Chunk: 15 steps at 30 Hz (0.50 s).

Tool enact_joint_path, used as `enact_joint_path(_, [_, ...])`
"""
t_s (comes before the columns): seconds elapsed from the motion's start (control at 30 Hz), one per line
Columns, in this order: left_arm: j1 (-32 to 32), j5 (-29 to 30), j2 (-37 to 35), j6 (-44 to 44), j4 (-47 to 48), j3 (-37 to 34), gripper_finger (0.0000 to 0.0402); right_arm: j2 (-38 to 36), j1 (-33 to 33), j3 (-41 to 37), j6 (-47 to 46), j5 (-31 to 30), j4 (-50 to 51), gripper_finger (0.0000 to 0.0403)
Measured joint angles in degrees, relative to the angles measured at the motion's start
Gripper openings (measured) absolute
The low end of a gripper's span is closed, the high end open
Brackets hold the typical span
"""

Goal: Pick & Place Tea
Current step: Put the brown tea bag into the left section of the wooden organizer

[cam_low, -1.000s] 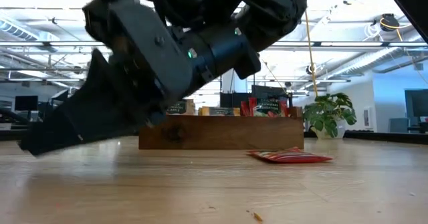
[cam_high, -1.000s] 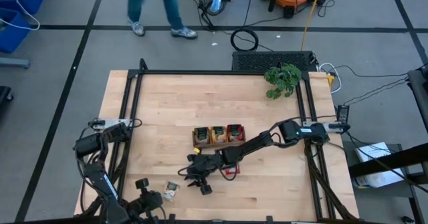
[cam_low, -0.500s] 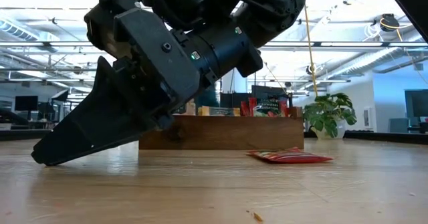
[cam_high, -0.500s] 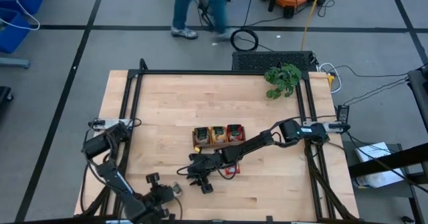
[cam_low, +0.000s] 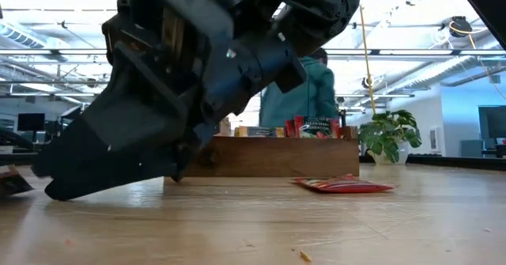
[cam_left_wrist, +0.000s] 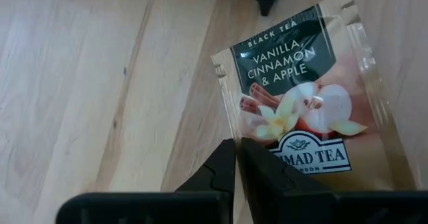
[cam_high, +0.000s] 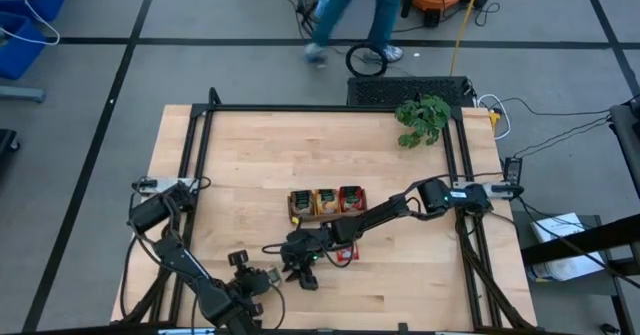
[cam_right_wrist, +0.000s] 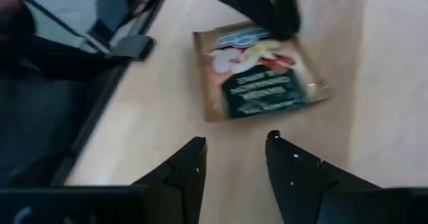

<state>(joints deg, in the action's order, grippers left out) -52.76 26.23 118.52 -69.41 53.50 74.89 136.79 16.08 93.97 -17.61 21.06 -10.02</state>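
A tea sachet (cam_left_wrist: pixel 301 97) with a dark green label band and an apple picture lies low over the wood near the table's front edge (cam_high: pixel 270 273). My left gripper (cam_left_wrist: pixel 237 144) is shut on it (cam_high: pixel 257 278). My right gripper (cam_right_wrist: pixel 235 144) stands open just right of the sachet (cam_right_wrist: pixel 257 73), its fingers pointing at it and apart from it (cam_high: pixel 303 275). A red sachet (cam_low: pixel 340 184) lies flat on the table before the brown tray (cam_high: pixel 325 203), where more sachets stand on edge. My left gripper pinches the sachet's bottom edge (cam_left_wrist: pixel 251 134), near one corner, between its two fingers. The fingers slant down onto it from the table's near left. The sachet lies almost flat, printed side up. I cannot tell whether it rests on the wood.
A leafy plant (cam_high: pixel 422 118) stands at the far right corner inside the black frame (cam_high: pixel 300 109). A person (cam_high: pixel 372 10) walks on the floor beyond the far edge. Bare wood lies left of the tray and along the near right.
My left gripper has gone toward the table's right edge and a little away from the near edge, bringing the sachet close to my right gripper. My right gripper has rolled about its own axis in place. The person has walked rightward behind the table.
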Motion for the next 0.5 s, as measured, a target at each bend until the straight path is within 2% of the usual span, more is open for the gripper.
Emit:
enact_joint_path(0.17, [-0.3, 2.7, 0.2, -0.2, -2.2, -0.1, 0.0035, -0.2, -0.2, 0.0, -8.7, 8.8, 1.1, 0.0142])
enact_joint_path(0.37, [-0.1, 5.3, 0.3, 1.5, -5.3, -0.1, 0.0035, 0.0, -0.1, 0.0, -20.3, 11.1, 0.3, 0.0142])
enact_joint_path(0.5, [0.2, 7.5, 0.1, 2.8, -10.1, -2.7, 0.0035, 0.0, -0.2, 0.0, -27.2, 12.0, 6.4, 0.0142])
